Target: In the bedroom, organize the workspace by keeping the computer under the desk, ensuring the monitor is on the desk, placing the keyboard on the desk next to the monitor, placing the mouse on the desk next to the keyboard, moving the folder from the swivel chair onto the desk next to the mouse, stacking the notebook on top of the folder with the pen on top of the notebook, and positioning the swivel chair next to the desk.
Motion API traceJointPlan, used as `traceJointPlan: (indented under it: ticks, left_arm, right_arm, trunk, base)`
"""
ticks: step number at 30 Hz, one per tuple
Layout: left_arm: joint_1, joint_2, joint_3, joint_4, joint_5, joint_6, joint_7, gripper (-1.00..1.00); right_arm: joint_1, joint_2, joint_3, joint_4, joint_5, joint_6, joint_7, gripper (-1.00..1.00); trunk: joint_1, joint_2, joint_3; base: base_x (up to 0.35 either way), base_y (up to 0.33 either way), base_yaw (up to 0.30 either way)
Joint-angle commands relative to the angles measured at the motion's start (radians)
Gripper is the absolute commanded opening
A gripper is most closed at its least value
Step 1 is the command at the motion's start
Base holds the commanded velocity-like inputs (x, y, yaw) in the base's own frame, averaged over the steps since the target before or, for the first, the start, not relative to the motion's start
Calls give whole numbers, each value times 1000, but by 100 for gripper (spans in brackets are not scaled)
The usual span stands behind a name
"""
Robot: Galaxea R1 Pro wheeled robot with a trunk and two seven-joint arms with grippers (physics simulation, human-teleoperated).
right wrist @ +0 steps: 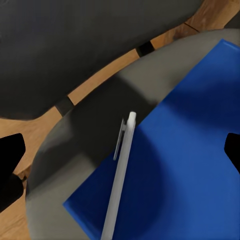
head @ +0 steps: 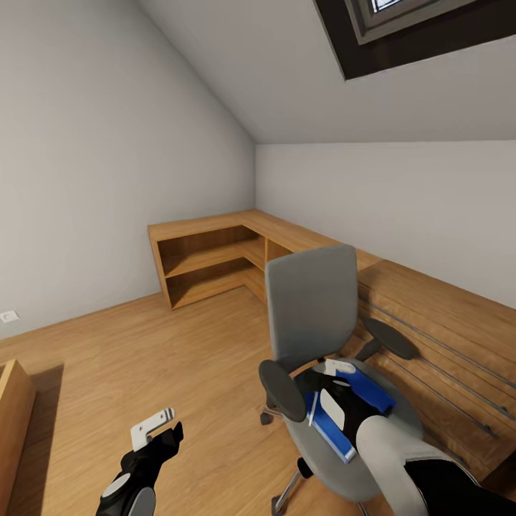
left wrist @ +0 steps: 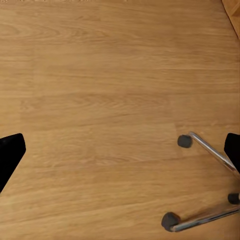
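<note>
The grey swivel chair (head: 312, 308) stands on the wood floor at centre right. On its seat (right wrist: 65, 165) lies the blue folder (head: 333, 430) (right wrist: 185, 165), and the thin pale pen (head: 312, 408) (right wrist: 120, 175) rests on the folder's edge by the black armrest (right wrist: 75, 50). My right gripper (head: 335, 380) (right wrist: 120, 155) hangs open just above the folder and pen, holding nothing. My left gripper (head: 161, 428) (left wrist: 120, 150) is open and low over bare floor, left of the chair's metal base (left wrist: 210, 155). The desk, computer, monitor, keyboard, mouse and notebook are out of view.
Low wooden shelving (head: 208, 258) runs along the far corner, and a slatted wooden surface (head: 444, 337) continues behind the chair on the right. Another wooden piece (head: 14, 416) is at the left edge. Open floor (head: 165, 344) lies left of the chair.
</note>
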Motion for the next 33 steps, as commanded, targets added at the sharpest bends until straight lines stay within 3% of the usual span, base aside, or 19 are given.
traceJointPlan:
  ticks: [1, 4, 11, 33]
  left_arm:
    - [-1, 0, -1, -2, 8, 2, 8, 100]
    - [-1, -1, -1, -16, 8, 1, 10, 100]
    - [-1, -2, -1, -32, 9, 1, 11, 100]
    - [-1, -3, -2, -32, 9, 1, 11, 100]
  right_arm:
    - [0, 0, 3, -2, -6, 6, -5, 100]
    - [0, -1, 4, -3, -5, 4, -5, 100]
    - [0, -7, 6, 1, -3, -37, -5, 100]
    - [0, -10, 6, 4, -1, -42, -5, 100]
  trunk:
    - [0, -1, -1]
    - [0, -1, -1]
    - [27, -50, -23]
    - [111, -204, -92]
  base:
    - [29, 0, 0]
    - [6, 0, 0]
    - [1, 0, 0]
    - [0, 0, 0]
